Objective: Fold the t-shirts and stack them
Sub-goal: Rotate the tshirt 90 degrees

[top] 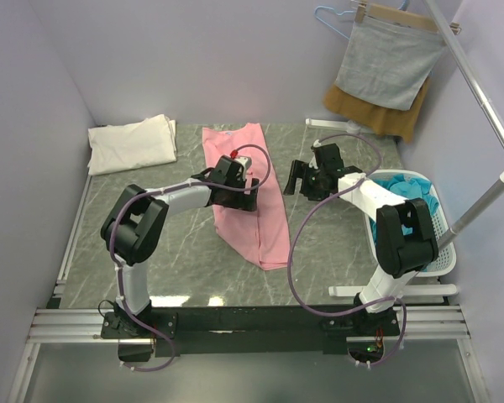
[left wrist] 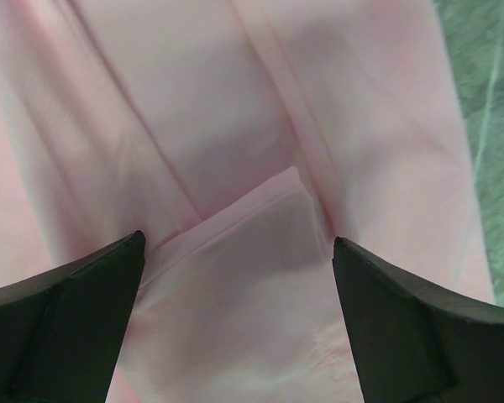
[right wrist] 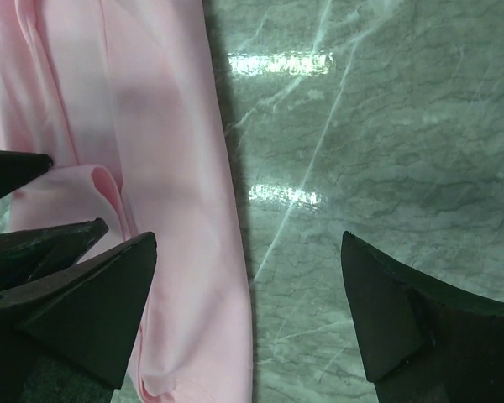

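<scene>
**Pink t-shirt laid long on the table, both hands open**

The grey-green marble table point(top: 336, 252) carries everything. The pale pink t-shirt point(top: 269, 227) is folded into one long strip. It runs from the middle of the far edge, slanting a little rightward, toward the near edge. A folded-in sleeve shows as a small flap on top of it in the left wrist view.

A white basket point(top: 445, 243) stands at the right edge of the table and holds the teal-blue t-shirts point(top: 401, 185) in a loose heap. The cream-white t-shirt point(top: 133, 144) lies folded in the far left corner.

Above the far right corner a grey cloth point(top: 388, 60) hangs clipped to a hanger point(top: 399, 15), with a mustard-brown cloth point(top: 386, 117) behind it.

The left hand point(left wrist: 237, 242) is over the middle of the pink strip. Its jaws are spread wide with only cloth beneath, and I cannot tell whether they touch it. The right hand point(right wrist: 248, 239) is released too, jaws wide. It straddles the shirt's right edge, with one finger over pink cloth and the other over bare table.
</scene>
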